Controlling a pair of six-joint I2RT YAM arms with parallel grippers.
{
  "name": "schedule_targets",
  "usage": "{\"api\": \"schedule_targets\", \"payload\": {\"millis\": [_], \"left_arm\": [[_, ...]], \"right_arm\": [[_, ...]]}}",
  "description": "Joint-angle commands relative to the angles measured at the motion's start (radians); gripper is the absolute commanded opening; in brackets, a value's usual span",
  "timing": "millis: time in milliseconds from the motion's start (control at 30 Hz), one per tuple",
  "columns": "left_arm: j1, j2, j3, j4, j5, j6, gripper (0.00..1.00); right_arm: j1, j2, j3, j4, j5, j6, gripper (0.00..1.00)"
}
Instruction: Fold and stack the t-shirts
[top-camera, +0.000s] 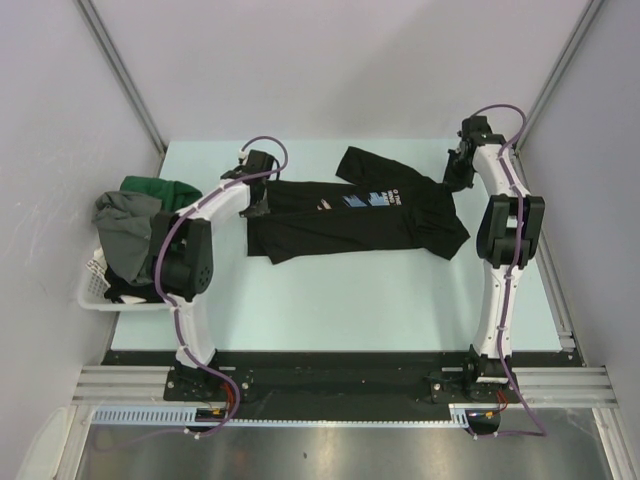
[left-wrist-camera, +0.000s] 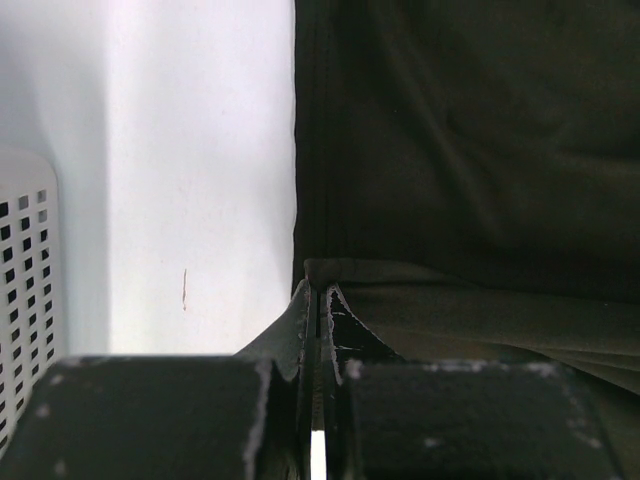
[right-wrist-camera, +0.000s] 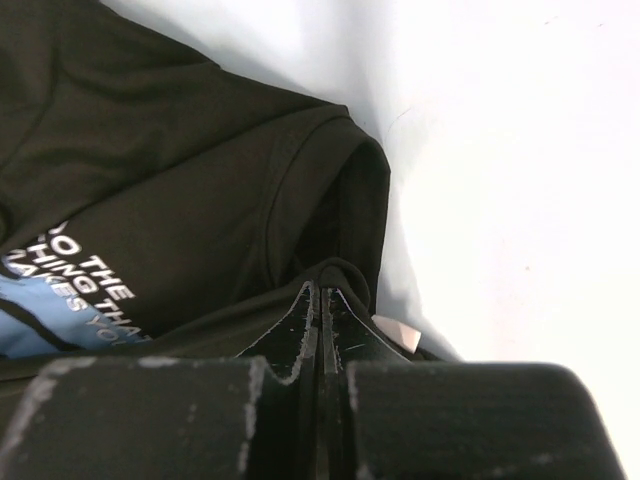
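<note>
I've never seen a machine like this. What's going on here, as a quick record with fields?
Shirt: black t-shirt, printed, lying rumpled on the table
Left arm: left claw shut, pinching the shirt's edge
Right arm: right claw shut, pinching cloth by the collar
Basket: white basket at the table's left, heaped with a green shirt and a grey shirt
Folded stack: none visible

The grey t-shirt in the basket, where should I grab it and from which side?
Probably pinch a raised fold of the grey t-shirt, coming straight down from above. It sits crumpled at the top of the white basket, so no flat hem shows and the basket walls block a sideways approach.
</note>
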Motion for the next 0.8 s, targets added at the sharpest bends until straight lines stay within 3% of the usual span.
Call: {"api": "schedule_targets", "payload": {"millis": [0, 300, 433, 533, 767], "left_arm": [[0.017, 0.018, 0.05, 0.015, -0.017, 0.018, 0.0], [0.017, 0.052, 0.073, 0.022, -0.018, 0.021, 0.0], [0.019, 0.07, 0.085, 0.021, -0.02, 0.026, 0.0], [0.019, 0.081, 0.091, 0.022, -0.028, 0.027, 0.0], [0.017, 0.097, 0.108, 0.015, -0.047, 0.024, 0.2]], "right_arm": [[-0.001, 0.027, 0.049, -0.002, 0.008, -0.02, 0.0], [-0.004, 0.06, 0.065, -0.003, 0.0, -0.017, 0.0], [-0.004, 0.082, 0.085, -0.008, -0.003, -0.017, 0.18], [-0.006, 0.091, 0.088, -0.01, -0.01, -0.017, 0.2], [-0.01, 0.085, 0.103, -0.005, -0.004, -0.016, 0.29]]}}
